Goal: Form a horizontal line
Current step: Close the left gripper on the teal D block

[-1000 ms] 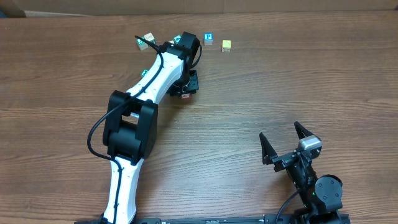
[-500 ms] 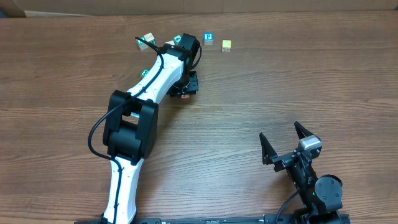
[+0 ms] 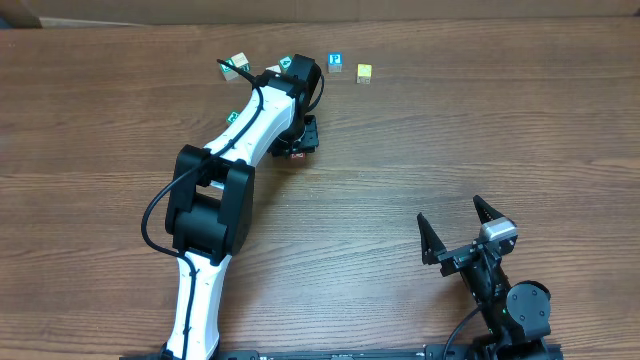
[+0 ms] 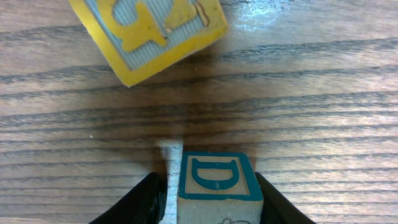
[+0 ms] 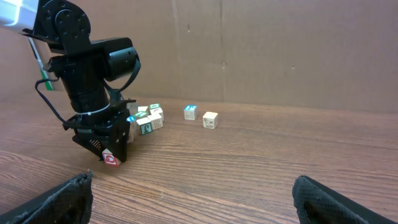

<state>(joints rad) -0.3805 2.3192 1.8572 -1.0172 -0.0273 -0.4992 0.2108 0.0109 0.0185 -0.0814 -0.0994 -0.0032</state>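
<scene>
Left arm [image 3: 255, 115] is stretched out to the far middle of the bench [image 3: 450, 130], and its jaws are open around a teal D cube [image 4: 217, 180], one finger on each side. From the right wrist view the same cube shows a red-marked face and sits right down at the wood; can't tell if it's actually touching. Just ahead of it in the left wrist view is a yellow-framed cube [image 4: 152, 31], twisted at an angle, with a strip of bare wood between the two, so they're apart and not lined up. Further back, a blue-and-white cube [image 3: 336, 62] and a small yellow cube [image 3: 364, 72] sit near each other with a gap between them. A loose jumble of cubes [image 5: 146, 119] sits behind the left arm. Right jaws are spread wide, holding nothing, down at the near right corner.
</scene>
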